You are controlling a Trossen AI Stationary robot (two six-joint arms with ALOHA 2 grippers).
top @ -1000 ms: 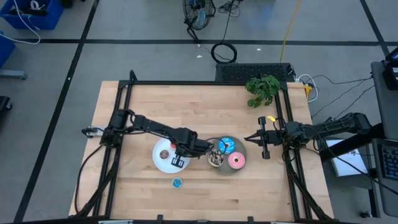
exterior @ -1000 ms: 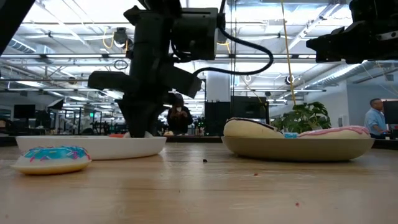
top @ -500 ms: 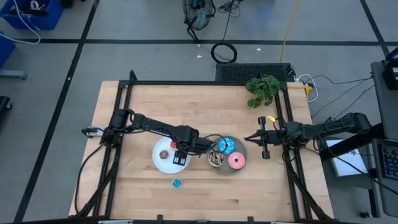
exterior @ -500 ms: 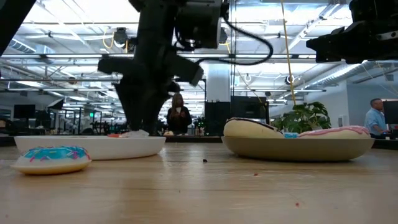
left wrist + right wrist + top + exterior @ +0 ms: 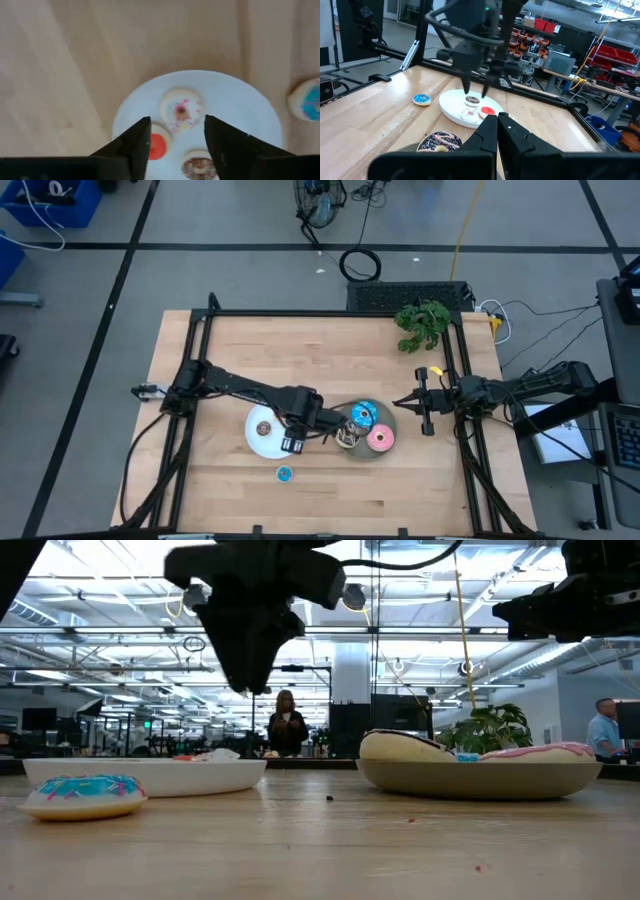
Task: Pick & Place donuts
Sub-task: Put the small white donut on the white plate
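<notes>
Donuts sit in three places. On the white plate (image 5: 250,112) lie three tiny ones: the white donut (image 5: 181,110) w/ pink specks, the red donut (image 5: 158,145) and the brown donut (image 5: 199,167), close together. The tiny blue donut (image 5: 284,473) lies alone on the table (image 5: 330,350), near the front edge, beside the white plate but not touching it. On the grey plate (image 5: 372,455) are the three larger ones: the blue sprinkled donut (image 5: 362,415), the pink donut (image 5: 380,438) and the brown sprinkled donut (image 5: 440,141), next to each other.

Left gripper (image 5: 175,137) hangs above the white plate, lifted off it, fingers (image 5: 134,142) spread apart w/ nothing between them; in the left wrist view the white donut shows through the gap, below. In the low view the left arm is well above the plate rim.

Right gripper (image 5: 497,131) waits at the right side of the table, pointing toward the plates, apart from the grey plate. Its fingers are pressed together and carry nothing.

A green plant (image 5: 422,323) stands at the far right corner of the table. In the low view a person (image 5: 287,727) stands in the room behind the table, and another person (image 5: 603,730) is at the right edge.
</notes>
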